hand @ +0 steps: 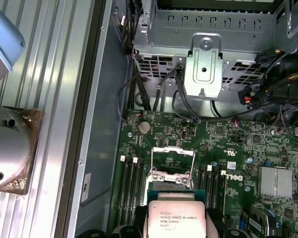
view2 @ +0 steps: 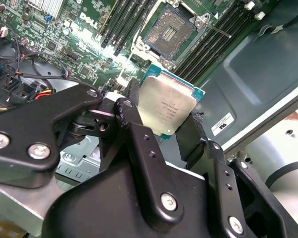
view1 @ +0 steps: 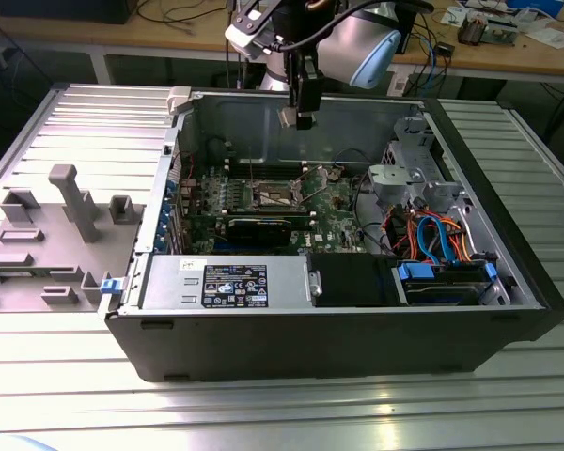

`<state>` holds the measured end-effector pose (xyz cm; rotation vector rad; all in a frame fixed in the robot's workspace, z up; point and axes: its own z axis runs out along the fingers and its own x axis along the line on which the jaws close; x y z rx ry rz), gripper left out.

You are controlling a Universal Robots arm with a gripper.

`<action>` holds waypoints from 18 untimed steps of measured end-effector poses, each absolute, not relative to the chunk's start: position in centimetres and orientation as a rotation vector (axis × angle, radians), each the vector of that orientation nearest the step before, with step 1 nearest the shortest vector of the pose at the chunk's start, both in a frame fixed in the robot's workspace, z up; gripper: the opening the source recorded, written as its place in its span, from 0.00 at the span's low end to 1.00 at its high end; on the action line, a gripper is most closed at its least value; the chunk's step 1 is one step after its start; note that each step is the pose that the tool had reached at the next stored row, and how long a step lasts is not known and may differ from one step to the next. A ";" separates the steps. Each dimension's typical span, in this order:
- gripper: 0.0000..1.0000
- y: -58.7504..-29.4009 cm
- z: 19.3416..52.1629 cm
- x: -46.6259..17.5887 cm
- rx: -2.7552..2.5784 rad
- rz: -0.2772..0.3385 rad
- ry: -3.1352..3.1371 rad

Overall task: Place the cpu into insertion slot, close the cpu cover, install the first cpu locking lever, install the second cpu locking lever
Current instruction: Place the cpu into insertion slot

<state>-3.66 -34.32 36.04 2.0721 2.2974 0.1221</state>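
Silver-grey on top with a thin green rim, the cpu (view2: 166,101) is clamped by two opposite edges between the black fingers (view2: 134,116) of the gripper (view2: 165,124), which is drawn narrow around it. In the exterior view the gripper (view1: 304,101) hangs in the air near the far wall of the open case (view1: 310,343). The cpu (view1: 289,116) is at its lower end, well above the board (view1: 334,225) and touching nothing else.

The slot (view2: 169,32) sits about in the middle of the green board (view2: 89,29). Its dark pin field lies uncovered inside the silver frame. A thin metal lever (view2: 216,28) runs out from a corner of the frame across the long black memory slots (view2: 208,47) beside it. In the first wrist view the cover (hand: 173,166) stands raised at the slot's edge, on the side toward the grey drive cage (hand: 203,64), and the board shows through its square window. In that view the cpu (hand: 176,218) is in front of the slot and hides it.

In the exterior view the slot (view1: 273,194) lies below the gripper, closer to the case's far wall than to its near wall. A grey power supply (view1: 226,282) runs along the near wall. Orange and blue cables (view1: 432,235) fill the case's corner on the exterior view's right. The case rests on a ribbed metal table (view1: 263,413). A grey plastic fixture (view1: 56,235) lies beside the case, at the table's edge on the exterior view's left.
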 end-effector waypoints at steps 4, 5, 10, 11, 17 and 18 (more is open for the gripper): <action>0.54 -34.3 36.0 -3.7 2.083 0.122 2.287; 0.54 -34.3 36.0 -3.7 2.085 0.122 2.285; 0.54 -34.3 36.0 -3.7 2.093 0.121 2.278; 0.54 -34.3 36.0 -3.7 2.093 0.121 2.277; 0.54 -34.3 36.0 -3.7 2.096 0.121 2.274; 0.54 -34.3 36.0 -3.7 2.097 0.121 2.274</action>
